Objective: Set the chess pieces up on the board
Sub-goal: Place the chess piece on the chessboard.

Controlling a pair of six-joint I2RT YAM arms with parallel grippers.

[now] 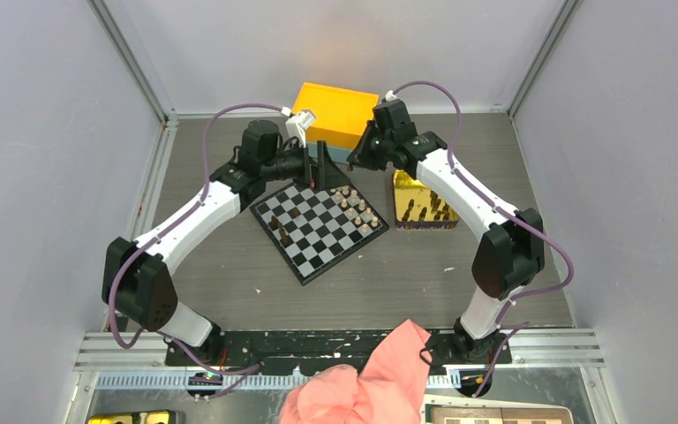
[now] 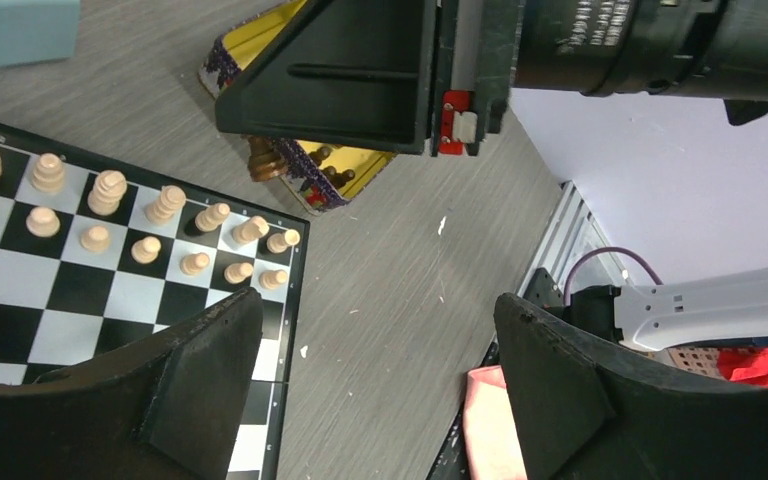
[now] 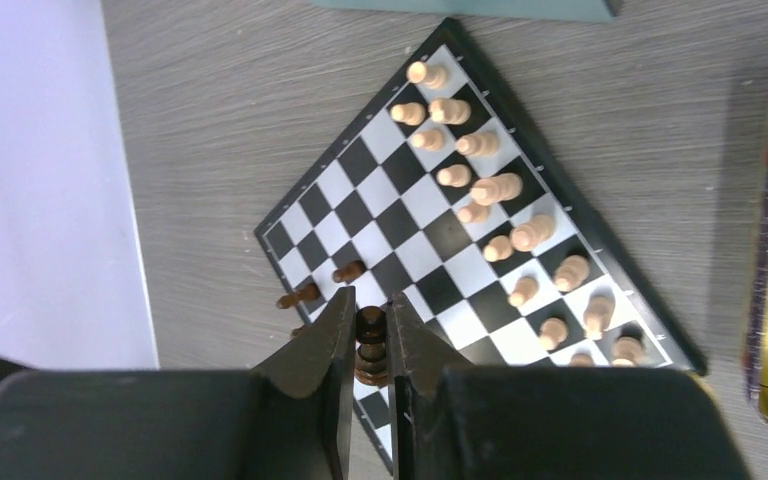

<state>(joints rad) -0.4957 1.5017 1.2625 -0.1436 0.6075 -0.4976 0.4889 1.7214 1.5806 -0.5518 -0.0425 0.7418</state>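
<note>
**Left wrist view.** Left gripper [image 2: 375, 310]: jaws spread wide and released, with mostly bare tabletop [image 2: 410, 250] showing in the gap. The board [image 2: 70, 300] runs under one finger. The light tan chess pieces [image 2: 110, 190] stand on it in two rows, ahead of that finger. Gold tin [image 2: 350, 165]: beyond the fingers, partly hidden.

**Right wrist view.** Right gripper [image 3: 370, 305]: clenched on one dark brown piece [image 3: 370, 345], which is upright between the pads and held over the board's near edge. Three further dark pieces [image 3: 348, 271] sit just ahead of the fingertips, at the board's side edge (standing or leaning, I cannot tell). The light tan rows lie farther ahead and to the right.

**Top view.** Both grippers are close together over the board's far corner. Yellow box [image 1: 335, 110]: just beyond them. Pink cloth [image 1: 362, 384]: behind them, between the arm bases.
</note>
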